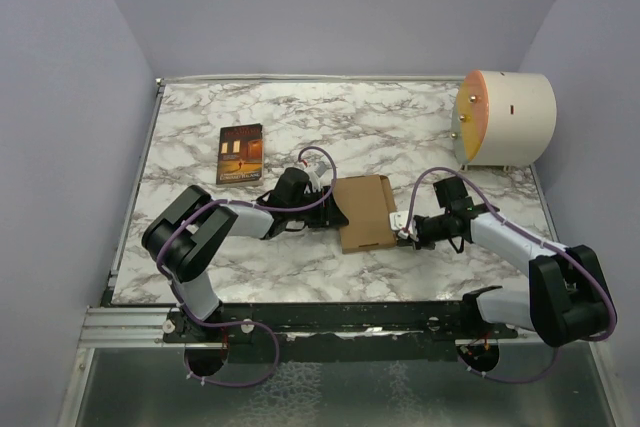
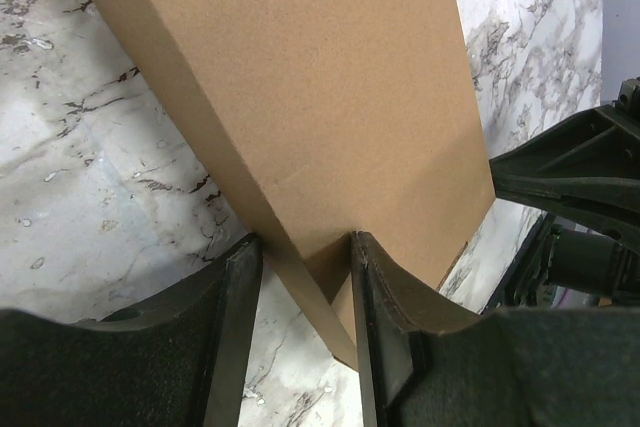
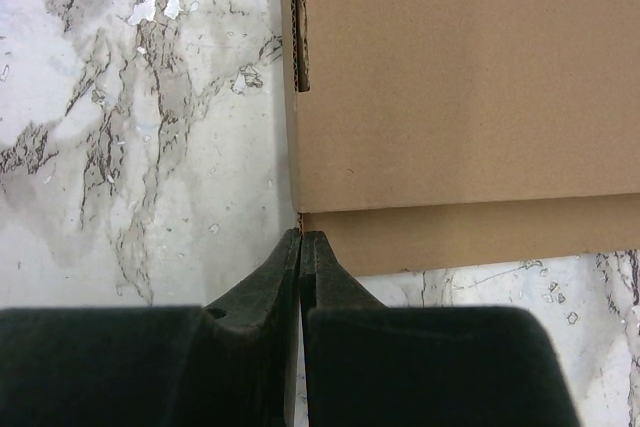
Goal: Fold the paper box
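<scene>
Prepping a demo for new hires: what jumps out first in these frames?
The flat brown cardboard box lies at the middle of the white marbled table, with a pincer on each side: the left pincer clamps its edge, and the right pincer is shut with its tips at a corner. Next come the large cream cylinder at the far right and the dark book with an orange cover picture at the far left.

From where I stand I count one paper box (image 1: 365, 210), lying on one marble table (image 1: 300, 112). One book (image 1: 240, 154) lies beyond the box to its left, and one big cream cylinder (image 1: 510, 119) stands beyond it to its right. There are two robot arms, the left arm (image 1: 200, 237) and the right arm (image 1: 520, 242), one on each side of the box. That makes two grippers, the left gripper (image 1: 338, 215) and the right gripper (image 1: 402, 228).
</scene>
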{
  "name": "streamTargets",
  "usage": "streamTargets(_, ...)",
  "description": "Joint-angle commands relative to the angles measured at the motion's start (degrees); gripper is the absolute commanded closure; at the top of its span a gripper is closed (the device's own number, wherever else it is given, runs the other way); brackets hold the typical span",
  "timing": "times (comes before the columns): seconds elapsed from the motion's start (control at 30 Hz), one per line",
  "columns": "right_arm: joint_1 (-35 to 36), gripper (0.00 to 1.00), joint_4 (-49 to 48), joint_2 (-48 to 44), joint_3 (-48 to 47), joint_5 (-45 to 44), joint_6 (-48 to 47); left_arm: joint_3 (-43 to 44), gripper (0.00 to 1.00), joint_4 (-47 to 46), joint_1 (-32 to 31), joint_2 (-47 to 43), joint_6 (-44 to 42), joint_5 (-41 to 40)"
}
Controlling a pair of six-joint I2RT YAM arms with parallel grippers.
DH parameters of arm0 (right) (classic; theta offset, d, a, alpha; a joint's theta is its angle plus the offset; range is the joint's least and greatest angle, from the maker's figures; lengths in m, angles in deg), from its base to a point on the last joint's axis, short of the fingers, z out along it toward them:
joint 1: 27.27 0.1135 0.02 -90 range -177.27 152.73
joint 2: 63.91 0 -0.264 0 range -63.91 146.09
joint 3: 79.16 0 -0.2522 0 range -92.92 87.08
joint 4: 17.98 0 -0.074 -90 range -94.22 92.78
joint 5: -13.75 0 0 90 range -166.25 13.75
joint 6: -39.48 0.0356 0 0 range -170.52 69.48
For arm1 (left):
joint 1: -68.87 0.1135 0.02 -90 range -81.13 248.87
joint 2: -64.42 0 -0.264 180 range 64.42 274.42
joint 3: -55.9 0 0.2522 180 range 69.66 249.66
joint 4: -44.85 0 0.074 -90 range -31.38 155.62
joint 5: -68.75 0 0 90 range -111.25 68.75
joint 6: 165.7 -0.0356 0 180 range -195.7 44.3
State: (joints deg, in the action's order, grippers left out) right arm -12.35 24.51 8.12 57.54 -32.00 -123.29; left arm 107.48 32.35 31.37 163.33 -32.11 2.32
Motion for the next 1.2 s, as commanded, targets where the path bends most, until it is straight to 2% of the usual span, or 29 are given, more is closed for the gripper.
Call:
streamTargets(0.0,-0.07,0.99,0.61,0.3,-2.04,3.79,-1.52,-1.56,0.59,9.98,0.32,4.09,-3.36,-5.34)
streamTargets(0.87,4.56,0.99,1.61,2.77,-5.89,0.69,3.95,-0.91,0.59,9.81,0.05,4.8,-3.05,-5.01)
streamTargets(1.17,6.53,0.99,2.09,5.3,-9.12,-1.73,9.5,-0.82,0.59,9.65,-0.28,4.98,-2.88,-5.06)
